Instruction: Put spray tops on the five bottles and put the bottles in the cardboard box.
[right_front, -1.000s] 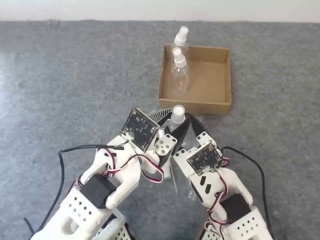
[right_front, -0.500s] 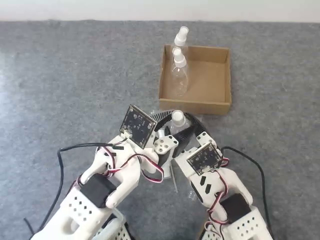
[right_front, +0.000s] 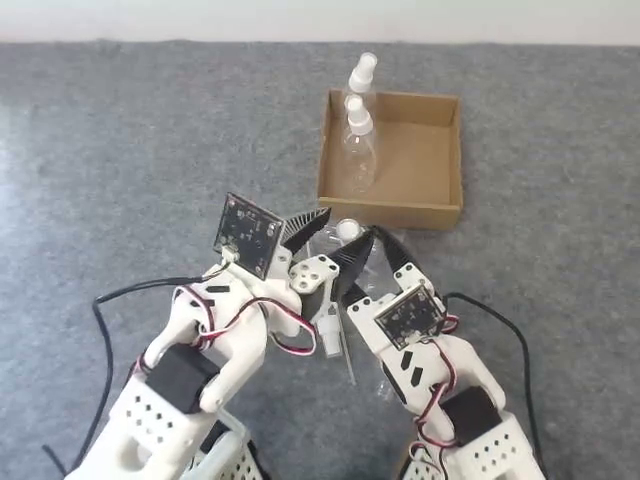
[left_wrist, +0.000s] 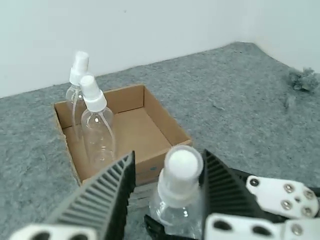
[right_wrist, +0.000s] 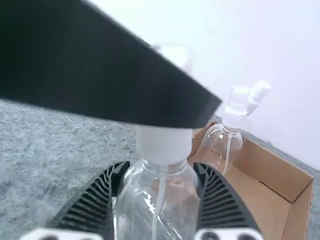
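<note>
The desk (right_front: 120, 150) is covered, wherever its top shows, with a grey felt-like mat of coarse, mottled fibre that lies flat. Along its far edge the mat meets a plain white wall (right_front: 200, 20), and the line between them runs straight across the high view. In the left wrist view the far corner of the mat shows, where the wall turns along a second side. Near that corner a small clump of grey fluff (left_wrist: 301, 80) sits on the mat, close to the wall, looser and more ragged than the surface around it.
</note>
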